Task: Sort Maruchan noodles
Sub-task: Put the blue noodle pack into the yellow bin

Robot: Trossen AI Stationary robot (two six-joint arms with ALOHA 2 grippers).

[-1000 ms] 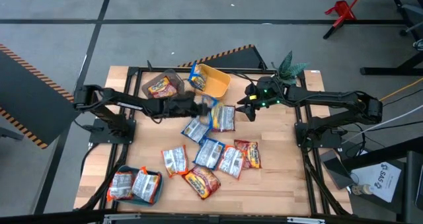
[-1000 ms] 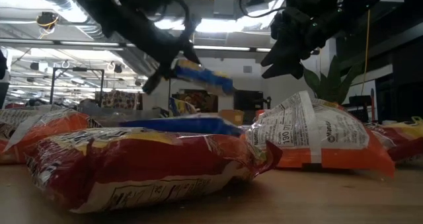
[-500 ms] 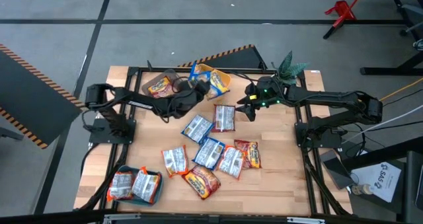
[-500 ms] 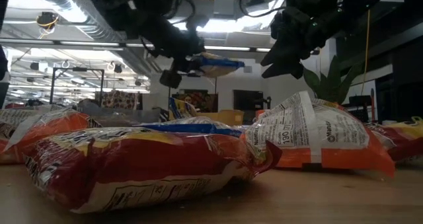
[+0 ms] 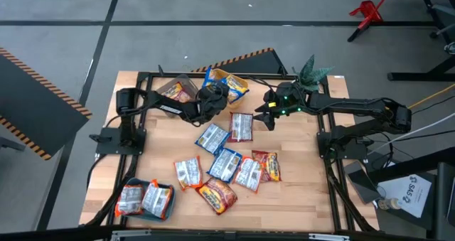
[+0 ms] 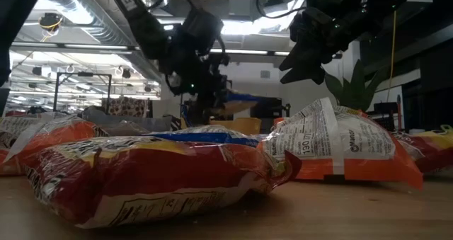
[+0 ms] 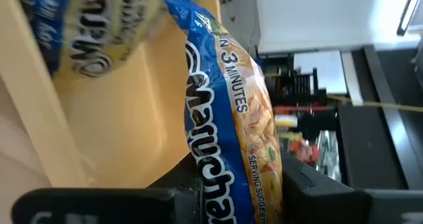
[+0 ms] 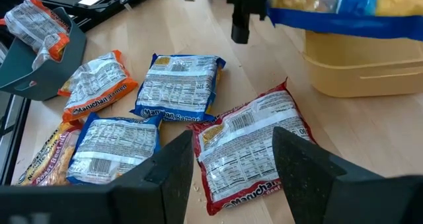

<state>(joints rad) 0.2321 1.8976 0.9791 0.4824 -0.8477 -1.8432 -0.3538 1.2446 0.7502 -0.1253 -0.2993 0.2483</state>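
My left gripper (image 5: 215, 96) is shut on a blue-yellow Maruchan packet (image 5: 232, 89) over the yellow bin (image 5: 240, 93) at the table's far middle. A second blue-yellow packet (image 7: 86, 26) lies in that bin. My right gripper (image 5: 267, 116) hangs open and empty above the table, right of the bin; a red-edged packet (image 8: 248, 145) lies flat below it. Several more packets (image 5: 226, 163), orange-red, blue and silver-white, lie flat on the table's middle. My left gripper pinches one end of the blue-yellow packet (image 7: 218, 181) between its two fingers. It comes in about level from the table's left. The packet sticks out past the fingers, roughly level, over the yellow bin's rim (image 8: 357, 69) and clear of the table.
A grey bin (image 5: 173, 91) with an orange-red packet stands left of the yellow bin. A teal bin (image 5: 146, 198) with silver-white packets stands at the near left corner. A green plant (image 5: 311, 73) stands at the far right, behind my right arm.
My left gripper has carried the blue-yellow packet from above the table's middle toward the far edge and then down, so the packet now hangs over the yellow bin.
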